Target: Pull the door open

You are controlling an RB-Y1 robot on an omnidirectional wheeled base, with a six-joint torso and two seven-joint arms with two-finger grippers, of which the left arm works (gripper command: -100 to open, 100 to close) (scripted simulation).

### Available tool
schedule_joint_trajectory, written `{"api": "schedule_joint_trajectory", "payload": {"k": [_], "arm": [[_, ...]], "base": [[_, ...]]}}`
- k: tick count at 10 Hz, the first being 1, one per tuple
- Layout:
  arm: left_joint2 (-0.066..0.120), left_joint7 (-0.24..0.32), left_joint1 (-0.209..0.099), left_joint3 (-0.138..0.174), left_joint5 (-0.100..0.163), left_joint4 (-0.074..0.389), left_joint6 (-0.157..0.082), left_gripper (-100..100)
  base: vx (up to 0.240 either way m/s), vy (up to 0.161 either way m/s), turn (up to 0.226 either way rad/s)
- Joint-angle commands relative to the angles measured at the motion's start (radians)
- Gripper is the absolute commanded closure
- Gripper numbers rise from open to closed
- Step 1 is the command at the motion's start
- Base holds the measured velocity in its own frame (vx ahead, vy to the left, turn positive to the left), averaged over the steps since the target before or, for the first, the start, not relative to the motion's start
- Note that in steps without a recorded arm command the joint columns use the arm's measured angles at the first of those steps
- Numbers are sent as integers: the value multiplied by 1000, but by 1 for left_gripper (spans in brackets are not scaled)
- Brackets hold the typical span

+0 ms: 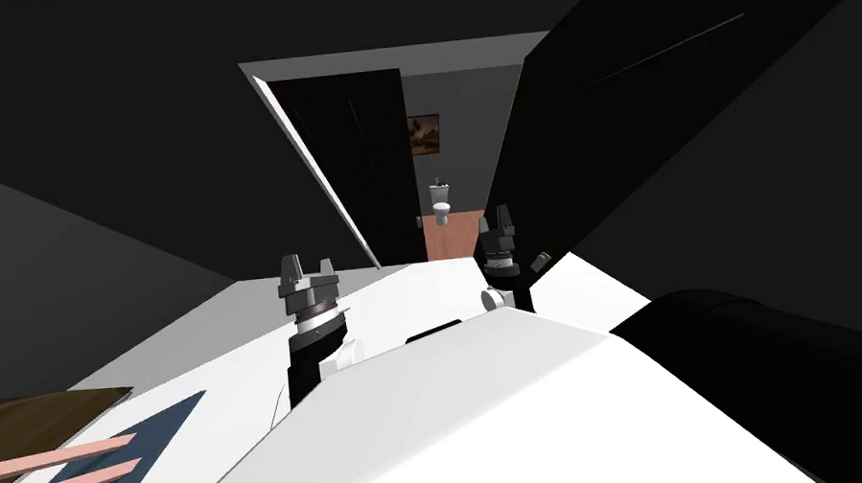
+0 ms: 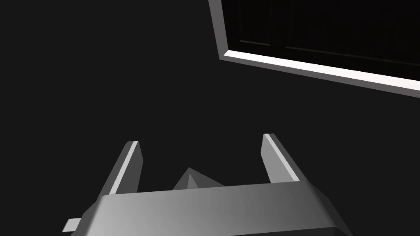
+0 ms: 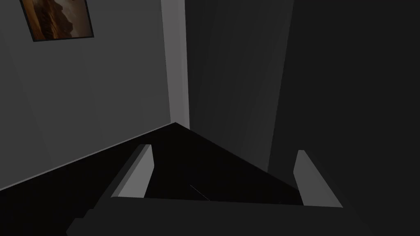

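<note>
Door (image 1: 356, 163): black and panelled, set in a light frame (image 1: 318, 171) straight ahead of the robot. One leaf stands within the frame and fills the left half of the opening. In the left wrist view a corner of the door (image 2: 328, 28) and its frame (image 2: 320, 69) shows faint panel lines.

Black slab (image 1: 661, 129): broad, with one thin line across it, rising on the right from the frame's far side toward the robot. It reads as a second leaf swung outward, though its face is too dark to confirm. Its lower part is cut off behind the right arm.

Through the gap: a framed picture (image 1: 423, 133) on a grey wall, a white toilet (image 1: 442, 204) and a reddish floor (image 1: 453, 242).

Left pincer (image 1: 307, 265) (image 2: 201, 141): fingers spread, holding nothing, apart from the door.

Right pincer (image 1: 496, 214) (image 3: 222, 149): fingers spread, just beside the slab's near edge. A black wedge (image 3: 184, 164) lies between the fingers; contact cannot be told. The picture (image 3: 57, 18) shows beyond.

A small fitting on the leaf's free edge is too small to identify.
</note>
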Motion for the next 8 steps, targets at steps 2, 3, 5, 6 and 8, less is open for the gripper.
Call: {"api": "schedule_joint_trajectory", "payload": {"k": [2,3,5,6,8], "arm": [[17,3,-9,2,3,39,-10,-100],[24,4,-14,3,4,58,-15,-100],[37,6,-22,5,6,92,-24,-100],[46,8,-28,6,8,118,-31,-100],[59,11,-39,8,11,163,-43,-100]], "base": [[112,10,-50],[154,-92,-20],[133,-72,-32],[174,-43,-56],[148,-34,-48]]}}
